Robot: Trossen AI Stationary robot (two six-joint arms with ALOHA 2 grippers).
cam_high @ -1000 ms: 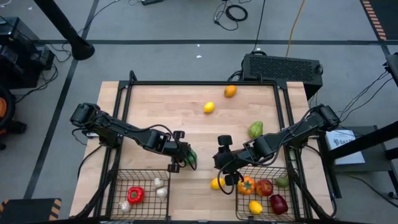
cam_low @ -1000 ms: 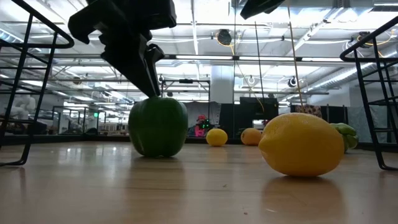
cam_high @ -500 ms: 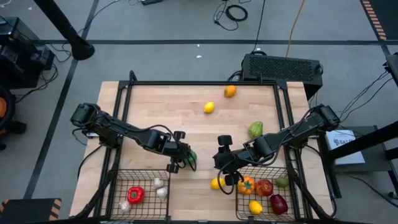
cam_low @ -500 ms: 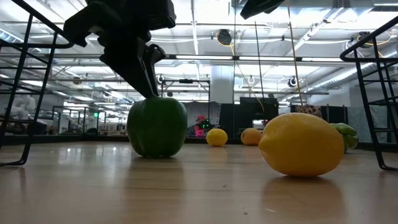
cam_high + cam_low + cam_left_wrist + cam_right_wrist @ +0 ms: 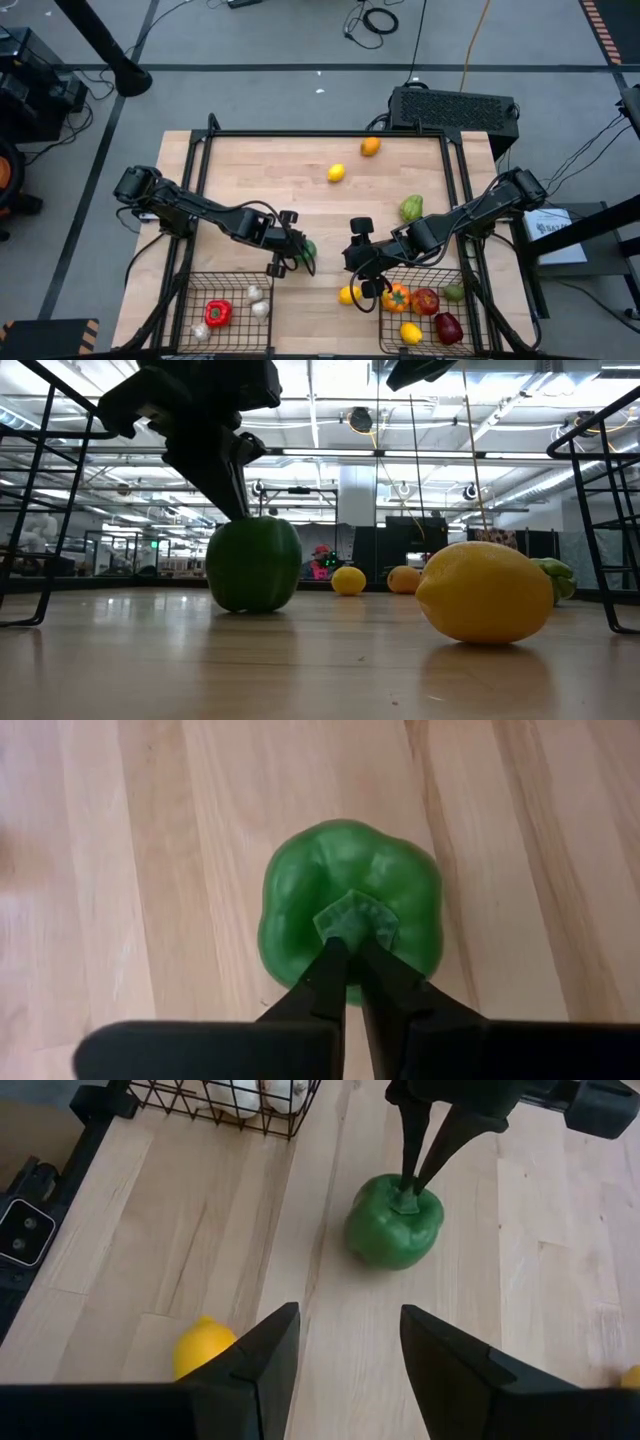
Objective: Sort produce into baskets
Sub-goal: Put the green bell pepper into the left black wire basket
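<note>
A green pepper (image 5: 300, 910) stands upright on its base on the wooden table (image 5: 260, 180), just beyond the left basket (image 5: 190, 290). My left gripper (image 5: 347, 944) is shut on its stem. In the low view the pepper (image 5: 254, 565) rests on the wood under that gripper (image 5: 240, 510). My right gripper (image 5: 345, 1345) hangs open above the table by the right basket (image 5: 470, 330), with nothing between its fingers. It looks toward the pepper (image 5: 393, 1230) and a lemon (image 5: 203, 1348) below it. My left gripper pinches the pepper's short green stem (image 5: 352, 916), on top of the fruit, between its two fingertips (image 5: 412, 1180). The fingers come from above, slanting down from the table's left. The pepper stands upright with its base on the table.
The left basket holds a red pepper (image 5: 217, 313) and white garlic bulbs (image 5: 256, 300). The right basket holds an orange tomato (image 5: 397, 297), red apples (image 5: 427, 300) and a lemon (image 5: 410, 332). A lemon (image 5: 336, 173), an orange (image 5: 370, 146) and a pale green pepper (image 5: 411, 208) lie farther back.
My left gripper has shut its fingers on the green pepper's stem without leaving its place. The pepper still stands on the table where it was.
</note>
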